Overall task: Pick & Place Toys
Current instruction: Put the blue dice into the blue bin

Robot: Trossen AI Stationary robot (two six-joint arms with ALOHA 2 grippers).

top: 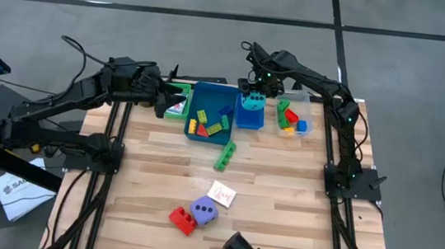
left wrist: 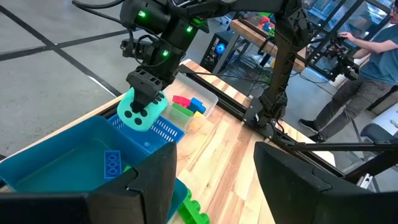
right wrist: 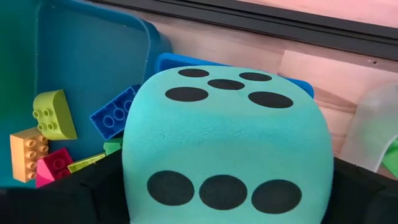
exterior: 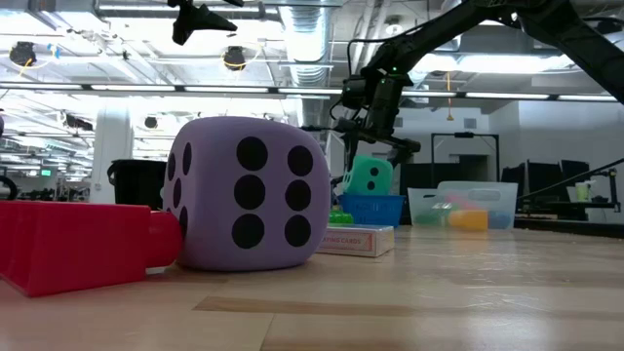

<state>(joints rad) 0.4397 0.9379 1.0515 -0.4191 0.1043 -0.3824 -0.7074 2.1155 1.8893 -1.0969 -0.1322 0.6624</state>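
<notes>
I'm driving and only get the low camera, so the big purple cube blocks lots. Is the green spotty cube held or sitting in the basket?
Observer: Held. The right gripper is shut on the teal foam dice cube, above the small blue slatted plastic basket.
Operator: Where's the other arm?
Observer: The left gripper waits over the green plastic tray, holding nothing.
Operator: What's behind my purple cube?
Observer: A loose green plastic building brick lies on the wooden table.

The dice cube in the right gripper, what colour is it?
Teal dice cube with black dots, best in the right wrist view.
</notes>
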